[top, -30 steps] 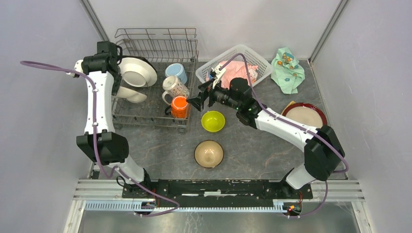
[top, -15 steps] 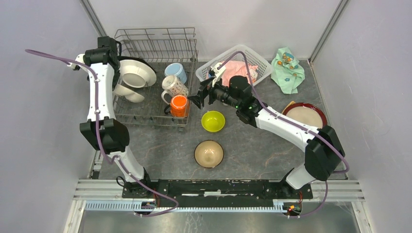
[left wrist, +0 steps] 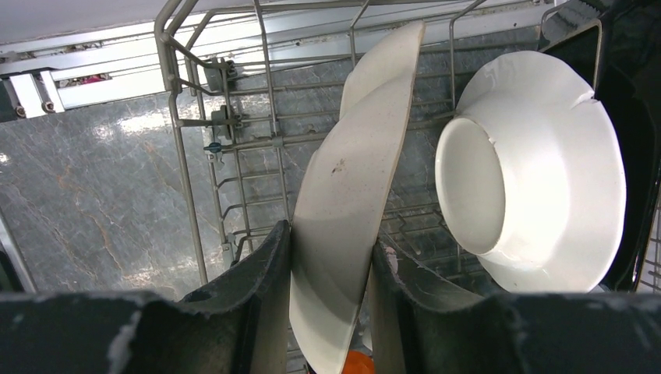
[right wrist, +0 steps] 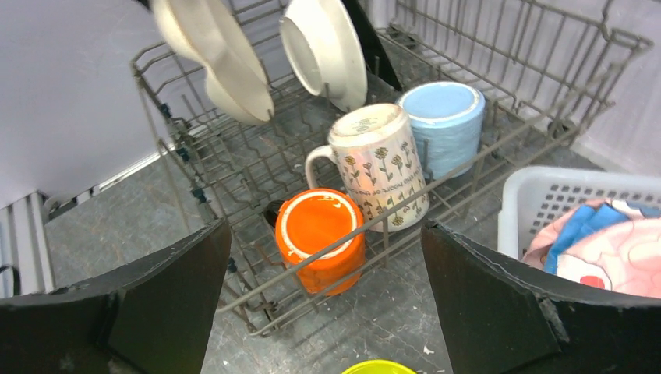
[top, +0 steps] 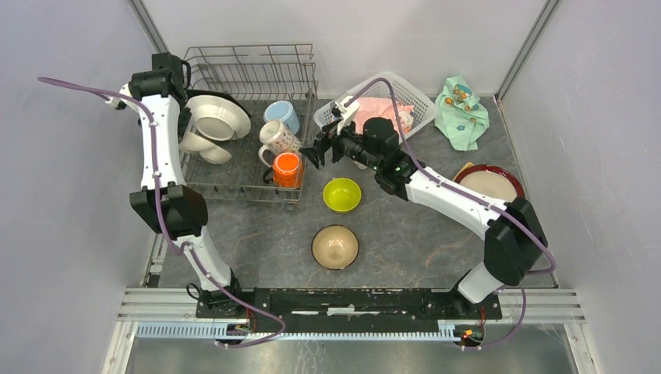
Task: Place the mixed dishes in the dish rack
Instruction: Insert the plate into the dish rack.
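Observation:
The dish rack stands at the back left. My left gripper is inside it, shut on the rim of a cream plate held on edge. Beside that plate leans a white deep plate. Light-blue, patterned and orange mugs lie in the rack's right half. My right gripper hangs open and holds nothing, just outside the rack wall by the orange mug. A lime-green bowl, a tan bowl and a red-rimmed plate sit on the table.
A white plastic basket with a pink cloth stands behind my right gripper. A mint-green cloth lies at the back right. Grey walls close in the table on three sides.
My left wrist has shifted toward the back of the rack, still gripping the cream plate. My right gripper has drawn back and up a little from the orange mug, still open.

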{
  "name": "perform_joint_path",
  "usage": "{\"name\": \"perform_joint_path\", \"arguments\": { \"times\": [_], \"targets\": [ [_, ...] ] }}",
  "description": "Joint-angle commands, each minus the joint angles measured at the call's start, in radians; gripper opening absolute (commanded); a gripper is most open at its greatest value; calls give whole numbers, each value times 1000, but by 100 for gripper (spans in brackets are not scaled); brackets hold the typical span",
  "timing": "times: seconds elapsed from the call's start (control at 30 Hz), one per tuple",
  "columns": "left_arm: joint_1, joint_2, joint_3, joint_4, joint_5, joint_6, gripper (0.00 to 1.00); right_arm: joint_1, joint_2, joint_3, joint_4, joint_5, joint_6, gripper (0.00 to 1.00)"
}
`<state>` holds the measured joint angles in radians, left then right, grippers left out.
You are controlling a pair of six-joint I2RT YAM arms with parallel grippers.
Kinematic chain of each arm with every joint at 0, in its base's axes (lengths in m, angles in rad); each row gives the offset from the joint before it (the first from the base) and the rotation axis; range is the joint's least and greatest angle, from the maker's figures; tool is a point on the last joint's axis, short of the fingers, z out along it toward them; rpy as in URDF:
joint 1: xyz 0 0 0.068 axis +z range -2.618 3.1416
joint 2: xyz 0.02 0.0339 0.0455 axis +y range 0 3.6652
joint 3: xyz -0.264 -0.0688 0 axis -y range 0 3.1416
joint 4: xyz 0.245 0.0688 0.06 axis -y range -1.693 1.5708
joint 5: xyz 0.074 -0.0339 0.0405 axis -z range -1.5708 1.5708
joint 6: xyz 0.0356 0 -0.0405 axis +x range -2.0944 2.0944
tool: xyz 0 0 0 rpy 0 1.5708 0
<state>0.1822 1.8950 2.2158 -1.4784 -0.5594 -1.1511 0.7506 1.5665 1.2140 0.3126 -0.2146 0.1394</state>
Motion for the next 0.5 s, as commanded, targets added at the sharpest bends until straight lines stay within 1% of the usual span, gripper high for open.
{"name": "perform_joint_path", "arguments": {
  "times": [0.0, 0.07, 0.13, 0.17, 0.23, 0.3, 0.47],
  "targets": [
    [4, -84, 63, 194, 90, -117, 2, 0, 72, 100, -102, 178, 124, 98],
    [4, -99, 66, 205, 102, -112, 2, 0, 134, 201, -238, 255, 194, 98],
    [4, -112, 70, 212, 112, -106, 2, 1, 214, 288, -349, 269, 262, 98],
    [4, -117, 67, 213, 122, -105, 2, 1, 247, 319, -376, 271, 310, 98],
    [3, -125, 52, 213, 144, -103, 2, 1, 284, 326, -371, 268, 402, 91],
    [3, -138, 30, 215, 153, -100, 2, 1, 318, 323, -360, 274, 475, 81],
    [3, -154, 32, 224, 128, -96, 2, 1, 388, 371, -421, 324, 507, 70]
  ]
}}
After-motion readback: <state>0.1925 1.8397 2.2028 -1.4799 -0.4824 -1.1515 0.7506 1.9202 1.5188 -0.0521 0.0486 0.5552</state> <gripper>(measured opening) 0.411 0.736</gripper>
